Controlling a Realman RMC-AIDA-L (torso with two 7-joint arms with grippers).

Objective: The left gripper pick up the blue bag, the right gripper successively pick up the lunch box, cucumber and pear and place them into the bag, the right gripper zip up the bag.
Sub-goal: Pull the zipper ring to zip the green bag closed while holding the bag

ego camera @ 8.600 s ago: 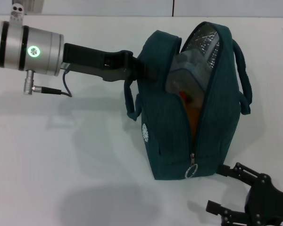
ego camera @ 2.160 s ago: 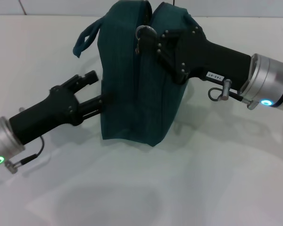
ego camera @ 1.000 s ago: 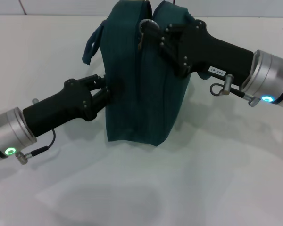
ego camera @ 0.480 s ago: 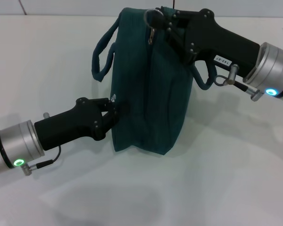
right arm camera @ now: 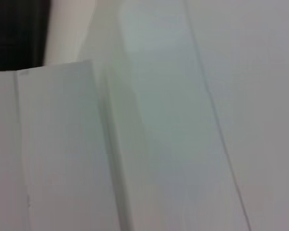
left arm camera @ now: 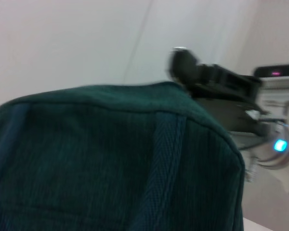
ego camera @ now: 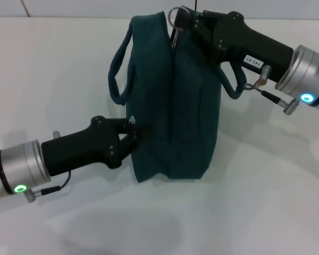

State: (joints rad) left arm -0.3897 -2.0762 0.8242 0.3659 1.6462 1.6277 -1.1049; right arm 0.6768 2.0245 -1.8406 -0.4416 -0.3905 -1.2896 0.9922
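Teal fabric of the blue bag (ego camera: 173,101) stood upright on the table (ego camera: 266,202), its zip line running up the near face to the ring pull (ego camera: 175,15) at the top, and the bag still looked open beyond the pull. The right gripper (ego camera: 185,22) sat at that pull with fingers pinched on it. The left gripper (ego camera: 132,134) clamped the bag's lower left side, steadying it.

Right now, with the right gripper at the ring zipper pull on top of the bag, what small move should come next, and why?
Probably keep hold of the ring pull and draw it further up and to the right with the right gripper. The blue bag still looks a little open at the far end of its zip, with nothing showing inside, while the left gripper steadies its side.
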